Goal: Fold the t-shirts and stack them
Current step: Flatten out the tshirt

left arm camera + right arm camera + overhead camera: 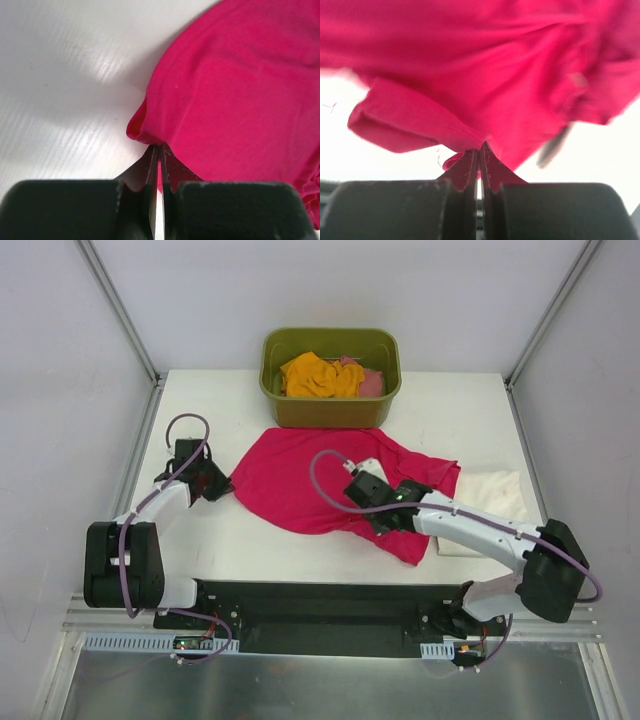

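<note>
Crimson-pink t-shirt lies crumpled mid-table, just in front of the green tub. Left gripper is pinched tight on the shirt's left hem edge. Right gripper is clamped tight on a fold at its near right side, cloth bunched above the tips. Cream-white t-shirt lies flat at the right, touching the crimson one. Orange t-shirt and salmon-pink t-shirt are heaped in the tub.

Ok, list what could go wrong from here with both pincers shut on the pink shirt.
1. The left pincer and right pincer each pinch only a thin bit of edge on the crimson-pink t-shirt; it may slip out when lifted.
2. The shirt lies bunched by the cream-white t-shirt; pulling might drag that along.
3. The right arm's purple cable loops over the shirt and could snag.
</note>
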You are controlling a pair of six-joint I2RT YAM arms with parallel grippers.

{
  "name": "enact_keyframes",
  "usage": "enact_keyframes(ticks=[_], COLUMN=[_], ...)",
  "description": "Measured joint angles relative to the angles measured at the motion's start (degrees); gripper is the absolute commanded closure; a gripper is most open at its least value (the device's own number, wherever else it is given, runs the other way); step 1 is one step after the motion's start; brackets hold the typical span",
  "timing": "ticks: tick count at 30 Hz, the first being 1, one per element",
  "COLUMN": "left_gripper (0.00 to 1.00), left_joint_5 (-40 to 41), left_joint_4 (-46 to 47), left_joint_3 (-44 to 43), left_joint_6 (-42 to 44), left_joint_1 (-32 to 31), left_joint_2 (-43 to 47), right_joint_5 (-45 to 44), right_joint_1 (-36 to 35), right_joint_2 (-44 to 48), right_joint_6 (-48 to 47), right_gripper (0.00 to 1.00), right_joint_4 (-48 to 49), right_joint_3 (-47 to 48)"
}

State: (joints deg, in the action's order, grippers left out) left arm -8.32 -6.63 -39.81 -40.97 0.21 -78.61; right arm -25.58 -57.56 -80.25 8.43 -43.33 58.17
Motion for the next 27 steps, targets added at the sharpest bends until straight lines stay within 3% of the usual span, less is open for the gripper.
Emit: enact_keyframes(ticks=[5, 12, 17, 20, 27], left_gripper=[1.00, 1.00, 1.00, 1.00, 1.00], left_joint_5=[1.97, 7.06, 9.97, 10.36, 4.11], left_joint_4=[-1.86, -4.90, -6.32, -6.67, -6.80], left_joint_3=[-4.59, -23.50, -35.23, -40.37, -53.05], left_joint_6=[-0.15, 0.57, 3.02, 4.37, 6.05], left_joint_1=[-2.93, -8.70, -10.45, -10.78, -11.13], left_joint_2=[3.43, 8.83, 17.79, 24.09, 33.27], right_joint_5=[-6.45, -13.86, -16.00, -12.41, 9.25], right_joint_1=[8.02, 11.17, 11.23, 11.23, 11.23], right_joint_2=[2.71, 11.21, 20.57, 25.75, 31.54], right_joint_6=[-6.64, -19.56, -29.97, -34.51, -36.74], right_gripper=[0.99, 0.99, 0.99, 0.99, 0.99], right_joint_4=[0.35, 5.18, 7.52, 6.91, -0.39], right_joint_3=[5.09, 19.54, 26.99, 33.35, 56.24])
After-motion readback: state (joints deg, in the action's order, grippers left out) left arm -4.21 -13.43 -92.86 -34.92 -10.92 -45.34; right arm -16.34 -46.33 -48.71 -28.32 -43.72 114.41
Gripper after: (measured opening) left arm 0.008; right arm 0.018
